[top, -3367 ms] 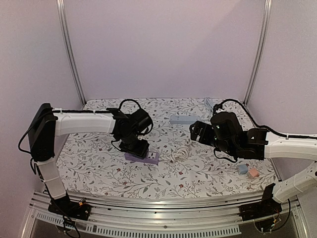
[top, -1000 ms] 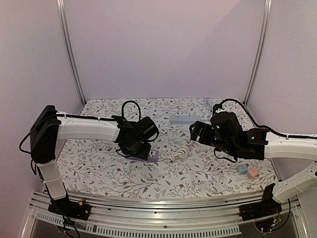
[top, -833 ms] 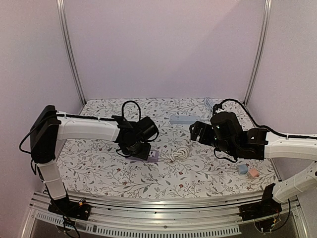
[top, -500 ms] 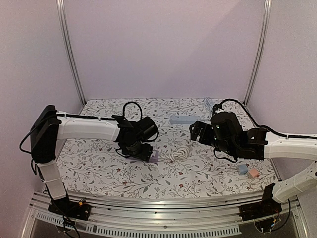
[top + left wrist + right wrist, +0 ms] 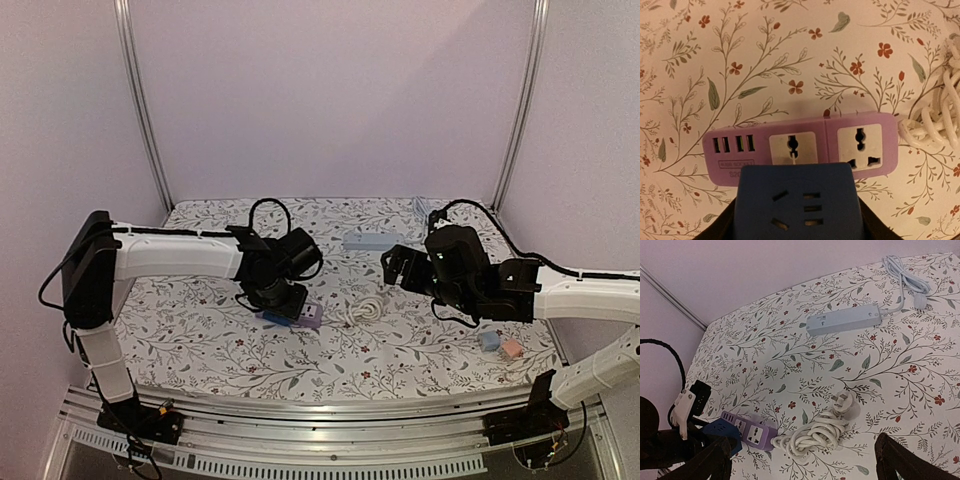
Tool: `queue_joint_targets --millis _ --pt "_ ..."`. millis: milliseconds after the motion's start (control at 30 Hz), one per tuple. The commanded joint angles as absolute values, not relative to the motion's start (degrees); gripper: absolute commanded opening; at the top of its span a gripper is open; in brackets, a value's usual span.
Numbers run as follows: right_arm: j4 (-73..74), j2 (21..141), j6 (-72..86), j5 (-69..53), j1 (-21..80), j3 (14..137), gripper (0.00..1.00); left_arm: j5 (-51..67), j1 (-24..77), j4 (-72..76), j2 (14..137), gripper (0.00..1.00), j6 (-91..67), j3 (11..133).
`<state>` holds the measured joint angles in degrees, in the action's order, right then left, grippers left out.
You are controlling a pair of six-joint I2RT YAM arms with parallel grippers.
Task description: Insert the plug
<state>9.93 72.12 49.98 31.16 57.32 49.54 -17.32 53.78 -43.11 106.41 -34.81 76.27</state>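
The flowery bench [image 5: 190, 335] holds a purple power strip [image 5: 826, 142] lying flat near its middle. A white cord bundle [image 5: 935, 120] touches the strip's 3 o'clock end. The left fingers [image 5: 722, 227] grip a blue plug block [image 5: 799, 200] over the strip's 6 o'clock edge. One of its pins shows just past the block's 12 o'clock edge. The right fingers [image 5: 705, 460] are spread wide and hold nothing. To do this well, I think the block should go toward 12 o'clock until it sits over one white socket. It should stay level, then push straight down slowly.
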Motion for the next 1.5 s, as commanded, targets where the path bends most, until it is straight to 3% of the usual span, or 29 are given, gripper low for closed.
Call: queue_joint_targets --millis 0,133,467,767,867,1267,1467 --pt "9.5 72.4 49.2 31.1 57.3 49.1 0.99 -17.0 53.6 -44.7 108.7 0.34 -34.7 78.7" --pt "9.4 72.6 49.1 31.1 57.2 49.1 0.99 -16.1 53.0 -48.8 110.4 0.27 -33.4 82.5" --pt "9.1 73.8 48.7 31.3 57.3 49.6 0.99 -8.8 48.2 -61.2 118.6 0.26 -26.2 95.0" --pt "9.1 75.3 48.3 32.0 57.2 50.1 0.99 -5.7 45.5 -71.7 126.2 0.11 -21.8 105.6" --pt "9.1 76.1 48.0 31.9 57.2 50.5 0.99 -4.7 44.3 -73.6 126.3 0.06 -21.2 105.1" --pt "9.2 77.8 47.5 31.4 57.2 51.3 0.99 -5.1 43.1 -76.0 115.6 0.03 -21.0 94.0" --pt "9.2 77.8 47.2 31.4 57.3 51.3 0.99 -4.1 41.9 -77.9 118.7 0.02 -19.6 95.4"
